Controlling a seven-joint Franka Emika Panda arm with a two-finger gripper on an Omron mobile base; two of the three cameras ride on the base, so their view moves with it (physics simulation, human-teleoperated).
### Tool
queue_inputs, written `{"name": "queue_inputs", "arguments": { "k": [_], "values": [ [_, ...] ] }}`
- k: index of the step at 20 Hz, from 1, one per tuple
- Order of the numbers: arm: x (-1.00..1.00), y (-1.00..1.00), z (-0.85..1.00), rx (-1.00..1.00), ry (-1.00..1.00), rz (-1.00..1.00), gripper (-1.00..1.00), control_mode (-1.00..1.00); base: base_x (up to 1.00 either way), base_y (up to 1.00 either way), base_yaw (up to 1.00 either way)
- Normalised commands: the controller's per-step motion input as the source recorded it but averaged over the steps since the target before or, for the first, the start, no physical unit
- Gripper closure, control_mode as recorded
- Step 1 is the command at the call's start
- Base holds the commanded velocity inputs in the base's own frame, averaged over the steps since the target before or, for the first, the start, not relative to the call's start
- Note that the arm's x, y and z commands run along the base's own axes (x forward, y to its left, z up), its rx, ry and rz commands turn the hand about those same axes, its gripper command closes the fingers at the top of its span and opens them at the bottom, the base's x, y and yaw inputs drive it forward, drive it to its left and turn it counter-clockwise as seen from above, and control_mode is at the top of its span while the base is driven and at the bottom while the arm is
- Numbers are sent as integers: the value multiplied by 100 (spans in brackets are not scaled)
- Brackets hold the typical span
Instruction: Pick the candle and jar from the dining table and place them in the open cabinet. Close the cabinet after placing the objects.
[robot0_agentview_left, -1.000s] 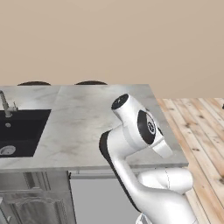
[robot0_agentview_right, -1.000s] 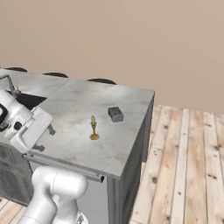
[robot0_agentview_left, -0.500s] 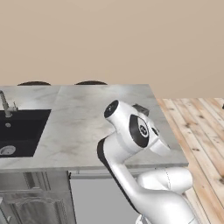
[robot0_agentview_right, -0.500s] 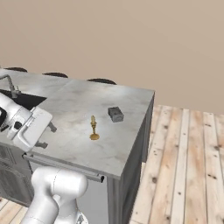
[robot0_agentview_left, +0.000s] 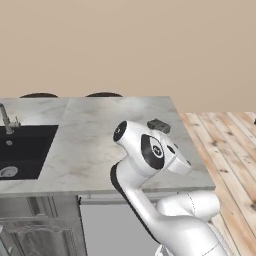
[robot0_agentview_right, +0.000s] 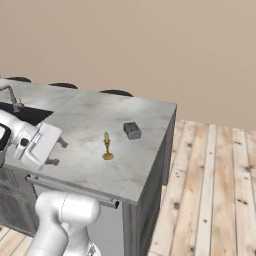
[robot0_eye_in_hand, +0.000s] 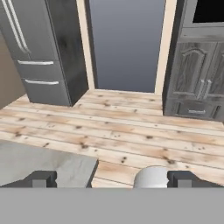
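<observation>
Gripper (robot0_eye_in_hand: 109, 179) spread wide open and empty, aimed across the wooden floor (robot0_eye_in_hand: 131, 131). On the dining table (robot0_agentview_right: 85, 115): candle (robot0_agentview_right: 107, 147) standing upright, jar (robot0_agentview_right: 132, 130) just beyond, to its right.

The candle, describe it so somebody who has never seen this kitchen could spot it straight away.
Find the long marble dining table with the black sink at one end. Toward the opposite end, near the wood floor side, two small things stand apart on the top. The candle is the slim, upright golden-brass one with a flared round base; its neighbour, the jar, is squat and grey.
</observation>
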Motion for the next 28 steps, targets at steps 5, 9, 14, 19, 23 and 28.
{"name": "queue_inputs", "arguments": {
  "k": [5, 9, 14, 19, 23, 28],
  "values": [
    [28, 0, -16, -7, 0, 4, -100, -100, 0, 0, 0],
    [27, 0, -24, -9, 0, 5, -100, -100, 0, 0, 0],
    [28, 0, -25, -9, 0, 5, -100, -100, 0, 0, 0],
    [28, 0, -15, -7, 0, 4, -100, -100, 0, 0, 0],
    [31, 0, -3, -2, 0, 3, -100, -100, 0, 0, 0],
    [30, 0, -6, -1, 2, 2, -100, -100, 0, 0, 0]
  ]
}}
